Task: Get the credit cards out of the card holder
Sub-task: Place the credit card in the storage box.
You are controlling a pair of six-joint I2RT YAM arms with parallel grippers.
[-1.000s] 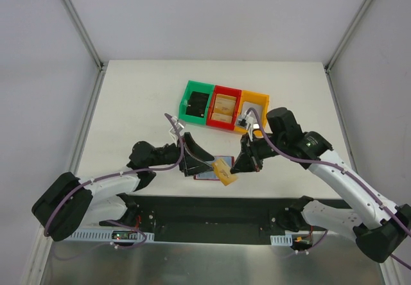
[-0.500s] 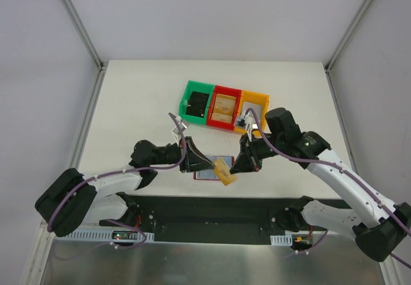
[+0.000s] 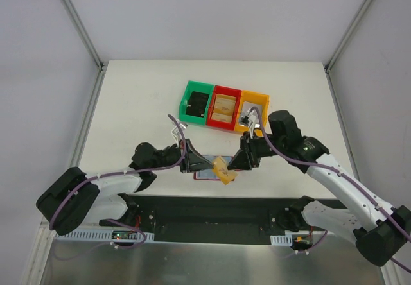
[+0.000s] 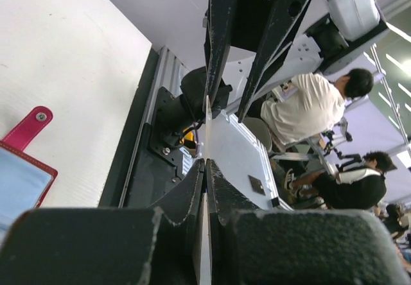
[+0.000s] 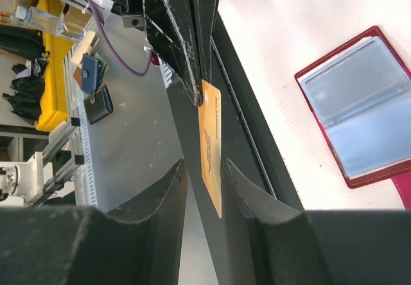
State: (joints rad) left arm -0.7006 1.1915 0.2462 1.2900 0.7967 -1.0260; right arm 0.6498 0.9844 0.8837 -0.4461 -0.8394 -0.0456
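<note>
Where the two sets of jaws meet: over the near middle of the worktop point(image 3: 141, 105), tip to tip.
Card holder point(image 3: 205, 175): lies open and flat on the worktop close to its near edge, just below the meeting point. The grey-blue panels face up and the red strap tab point(image 4: 29, 126) sticks out to one side.
Orange credit card point(image 5: 210, 150): out of the holder and off the worktop, tilted, over the holder's right end (top view).
Left jaws: closed tight on one edge of the card, which shows edge-on as a thin pale line in the left wrist view.
Right jaws: slightly parted, with one of the fingers point(image 5: 160, 201) on each side of the card's other end. A sliver of gap shows beside the card, so they do not clamp it.
Bins: green bin point(image 3: 185, 102), red bin point(image 3: 226, 88) and yellow bin point(image 3: 255, 94) stand in a row farther back, apart from the holder.
</note>
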